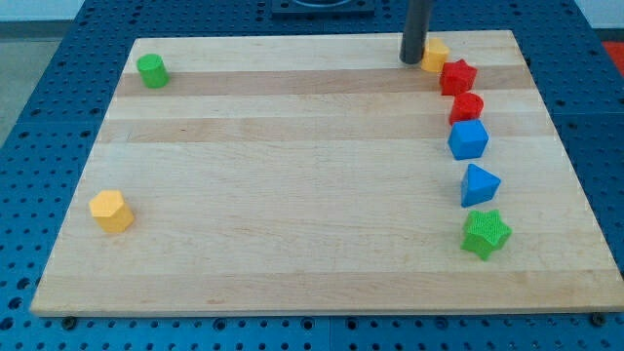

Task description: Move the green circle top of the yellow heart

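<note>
The surface (292,195) is a big light wood board. It lies on a blue floor with rows of little holes (39,117). No box or bowl shows here; every block sits right on the wood.

My tip (413,60) is at the view's top, right of the middle. The arm has no jaws, just a dark rod, so nothing is open or clamped. The tip stands just to the left of a yellow block (436,55), touching it or nearly so; I cannot tell its shape.

Below and right of my tip a curved line of blocks runs down the view's right side. First a red block (458,76), then a smaller red block (467,107), a blue cube (468,139), a blue triangle (479,185) and a green star (485,233).

The green circle (151,70) is far to the left of my tip, near the top left corner. It stands upright like a short round can, so it points no way.

The yellow hexagon (111,211) is far left and well below my tip, near the bottom left corner. I cannot tell which way it points.
</note>
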Controlling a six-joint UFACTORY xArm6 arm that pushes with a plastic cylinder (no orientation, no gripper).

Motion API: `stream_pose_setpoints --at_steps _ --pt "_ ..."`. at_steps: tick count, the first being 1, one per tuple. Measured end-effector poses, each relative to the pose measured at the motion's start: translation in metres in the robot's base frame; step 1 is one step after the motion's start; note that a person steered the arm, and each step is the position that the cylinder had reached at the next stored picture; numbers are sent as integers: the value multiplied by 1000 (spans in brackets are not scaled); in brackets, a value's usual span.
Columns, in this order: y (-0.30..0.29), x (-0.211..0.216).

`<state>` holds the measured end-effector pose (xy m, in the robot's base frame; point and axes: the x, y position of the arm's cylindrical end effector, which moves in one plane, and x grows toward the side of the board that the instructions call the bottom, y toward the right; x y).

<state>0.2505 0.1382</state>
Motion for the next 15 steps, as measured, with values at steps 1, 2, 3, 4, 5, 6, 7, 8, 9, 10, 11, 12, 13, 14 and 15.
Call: stream_pose_setpoints --at_steps 1,2,3,4,5,6,7,8,9,10,11,12,13,14,15 --pt "9 0" --pt "-6 0" --pt "-111 41" --pt "-247 95" --pt "-387 99" --pt "-443 67" --pt "-417 51" --pt "-413 20" --pt "-363 -2" --pt "-302 -18" --pt "-275 -21" --pt "-202 -21" --pt "-123 -21" --pt "-62 -23" --pt "-59 -45"
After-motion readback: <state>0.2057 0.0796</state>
